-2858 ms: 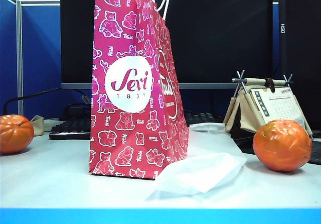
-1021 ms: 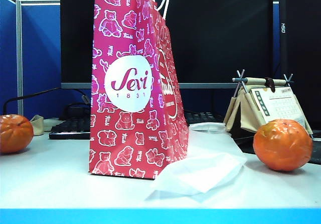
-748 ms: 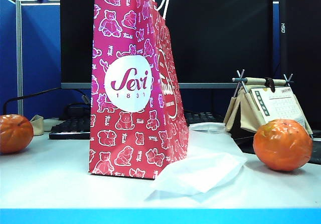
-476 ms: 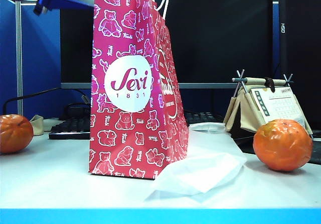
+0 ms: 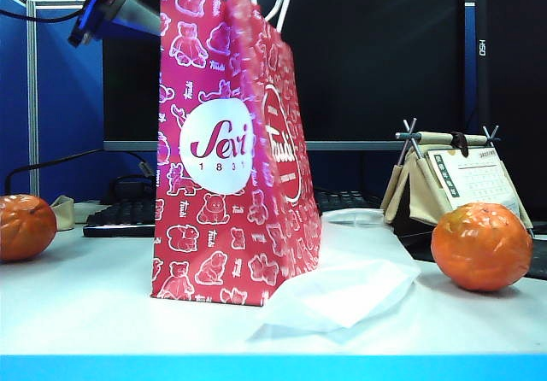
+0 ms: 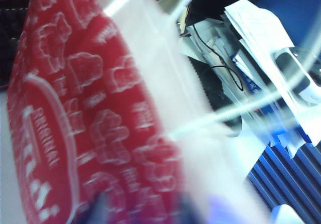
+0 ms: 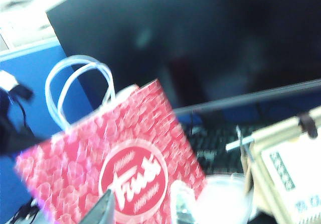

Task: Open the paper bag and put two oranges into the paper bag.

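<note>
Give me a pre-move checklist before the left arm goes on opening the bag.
1. Paper bag standing upright on the table: ok.
2. Left gripper at the bag's top edge: ok; actual hold on the paper: cannot tell, the left wrist view is blurred.
3. Bag mouth open enough for fruit: not ok, the top looks barely parted.
4. Both oranges free on the table, one left, one right: ok.
5. Right gripper clear of the bag, nothing between its fingers: ok.
6. White plastic bag lying against the bag's base: not ok.

Office desk: blue cubicle partition (image 5: 51,99) behind the left gripper (image 5: 107,5); keyboard (image 5: 120,217) below it; desk calendar (image 5: 457,180) far right.
</note>
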`<state>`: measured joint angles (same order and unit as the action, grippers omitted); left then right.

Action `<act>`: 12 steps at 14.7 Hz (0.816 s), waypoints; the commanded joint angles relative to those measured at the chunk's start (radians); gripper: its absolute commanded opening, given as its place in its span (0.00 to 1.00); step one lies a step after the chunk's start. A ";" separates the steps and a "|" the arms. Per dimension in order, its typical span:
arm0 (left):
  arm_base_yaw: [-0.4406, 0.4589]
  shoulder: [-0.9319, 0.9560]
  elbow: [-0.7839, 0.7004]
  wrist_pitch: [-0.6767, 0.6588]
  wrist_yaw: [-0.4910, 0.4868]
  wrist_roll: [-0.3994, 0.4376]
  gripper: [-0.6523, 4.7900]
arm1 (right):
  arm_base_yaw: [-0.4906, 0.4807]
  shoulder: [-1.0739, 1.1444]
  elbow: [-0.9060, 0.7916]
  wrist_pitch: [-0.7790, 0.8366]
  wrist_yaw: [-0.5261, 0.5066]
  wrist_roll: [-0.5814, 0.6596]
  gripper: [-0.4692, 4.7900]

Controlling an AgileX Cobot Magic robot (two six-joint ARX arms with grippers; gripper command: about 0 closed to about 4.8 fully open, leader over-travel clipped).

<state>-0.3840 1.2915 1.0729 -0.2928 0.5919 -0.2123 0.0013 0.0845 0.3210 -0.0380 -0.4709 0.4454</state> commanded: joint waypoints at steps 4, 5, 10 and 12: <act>0.000 0.002 0.114 -0.252 -0.149 0.253 0.11 | 0.002 0.000 0.006 -0.041 -0.053 0.000 0.37; -0.002 0.002 0.172 -0.375 -0.240 0.353 0.11 | 0.002 0.000 0.006 -0.076 -0.088 0.000 0.37; -0.008 0.009 0.267 -0.516 -0.312 0.423 0.11 | 0.002 0.000 0.005 -0.333 -0.111 -0.026 0.60; -0.008 0.037 0.267 -0.536 -0.311 0.448 0.11 | 0.002 0.000 0.005 -0.314 -0.108 -0.032 0.60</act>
<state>-0.3912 1.3148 1.3415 -0.7910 0.2867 0.2146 0.0013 0.0845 0.3206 -0.3801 -0.5774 0.4217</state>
